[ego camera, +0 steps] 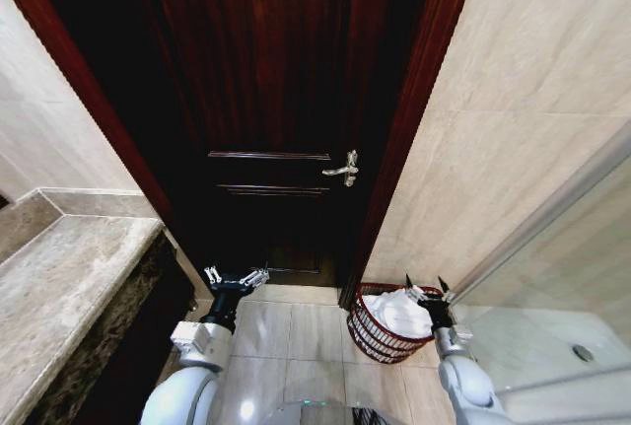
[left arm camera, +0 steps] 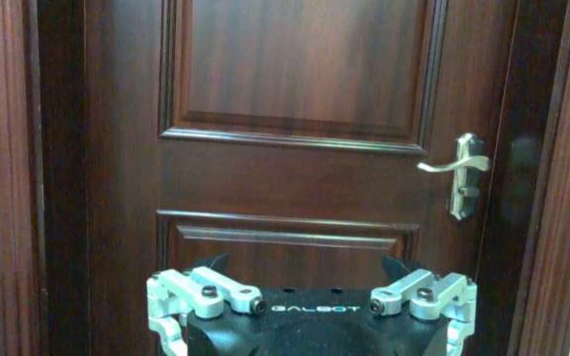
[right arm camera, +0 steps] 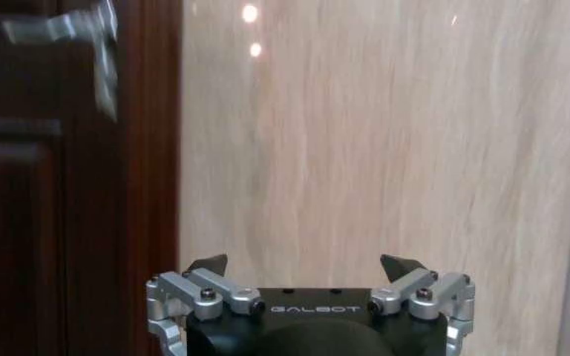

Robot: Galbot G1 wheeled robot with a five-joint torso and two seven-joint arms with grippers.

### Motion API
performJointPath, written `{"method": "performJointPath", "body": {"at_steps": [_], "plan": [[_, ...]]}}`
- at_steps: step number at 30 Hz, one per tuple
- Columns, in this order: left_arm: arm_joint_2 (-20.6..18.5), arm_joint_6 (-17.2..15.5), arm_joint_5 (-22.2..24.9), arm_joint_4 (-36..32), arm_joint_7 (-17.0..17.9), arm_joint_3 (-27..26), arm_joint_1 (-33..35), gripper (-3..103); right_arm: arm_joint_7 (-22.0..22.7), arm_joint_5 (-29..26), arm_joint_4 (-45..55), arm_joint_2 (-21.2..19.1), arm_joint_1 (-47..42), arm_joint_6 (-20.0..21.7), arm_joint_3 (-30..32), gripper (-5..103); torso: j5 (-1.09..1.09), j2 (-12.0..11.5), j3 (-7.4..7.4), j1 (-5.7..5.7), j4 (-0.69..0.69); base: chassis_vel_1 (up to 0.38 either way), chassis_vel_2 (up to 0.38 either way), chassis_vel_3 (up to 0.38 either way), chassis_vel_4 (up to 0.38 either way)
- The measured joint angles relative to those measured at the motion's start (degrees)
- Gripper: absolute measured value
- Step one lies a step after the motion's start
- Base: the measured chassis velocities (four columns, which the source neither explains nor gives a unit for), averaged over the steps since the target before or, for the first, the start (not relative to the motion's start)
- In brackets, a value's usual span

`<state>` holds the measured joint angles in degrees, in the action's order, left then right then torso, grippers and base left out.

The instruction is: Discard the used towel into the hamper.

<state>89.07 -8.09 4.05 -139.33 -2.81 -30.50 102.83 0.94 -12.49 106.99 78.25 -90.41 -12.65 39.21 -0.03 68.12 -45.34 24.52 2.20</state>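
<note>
Towel in hamper, both arms free, fingers spread and holding nothing.
One white towel [ego camera: 399,313] sits heaped in the one hamper [ego camera: 367,334], lower right of centre by the door frame; right gripper [ego camera: 428,289] hovers just above it, likely post-drop; left gripper [ego camera: 236,278] idles lower centre-left, facing the door [ego camera: 266,100].

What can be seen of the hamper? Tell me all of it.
The hamper is a small round basket of dark reddish-brown open wire, wider at the rim than at the base. It stands upright on the pale floor tiles, near the foot of the dark door frame and the beige wall. A white towel fills it, heaped up to the rim. The right gripper hangs open by its far rim, over the towel's edge; whether they touch is unclear.
</note>
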Motion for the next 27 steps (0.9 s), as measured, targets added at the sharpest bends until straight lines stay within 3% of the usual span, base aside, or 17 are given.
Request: {"method": "performJointPath", "body": {"at_steps": [2, 4, 7, 14, 27], "plan": [[0.0, 0.0, 0.0, 0.0, 0.0, 0.0, 0.0, 100, 1.5, 2.3, 7.6, 2.1, -5.1, 0.4, 0.5, 100, 0.02, 0.0, -0.03, 0.02, -0.01, 0.000, 0.000, 0.000, 0.000], [0.0, 0.0, 0.0, 0.0, 0.0, 0.0, 0.0, 100, 1.7, 3.0, 8.9, 2.7, -6.2, 0.3, 0.6, 100, 0.02, 0.0, -0.03, 0.02, -0.01, 0.000, 0.000, 0.000, 0.000], [0.0, 0.0, 0.0, 0.0, 0.0, 0.0, 0.0, 100, 2.0, 7.9, 14.1, 6.8, -12.0, -2.4, 0.9, 100, 0.03, 0.1, -0.05, 0.04, -0.01, 0.000, 0.000, 0.000, 0.000], [0.0, 0.0, 0.0, 0.0, 0.0, 0.0, 0.0, 100, 1.9, 10.5, 20.3, 12.2, -17.9, -6.0, -0.9, 100, 0.02, 0.2, -0.09, 0.07, -0.01, 0.000, 0.000, 0.000, 0.000], [0.0, 0.0, 0.0, 0.0, 0.0, 0.0, 0.0, 100, 0.1, 9.1, 26.0, 13.3, -20.3, -8.1, -1.8, 100, 0.03, 0.2, -0.13, 0.11, -0.01, 0.000, 0.000, 0.000, 0.000]]}}
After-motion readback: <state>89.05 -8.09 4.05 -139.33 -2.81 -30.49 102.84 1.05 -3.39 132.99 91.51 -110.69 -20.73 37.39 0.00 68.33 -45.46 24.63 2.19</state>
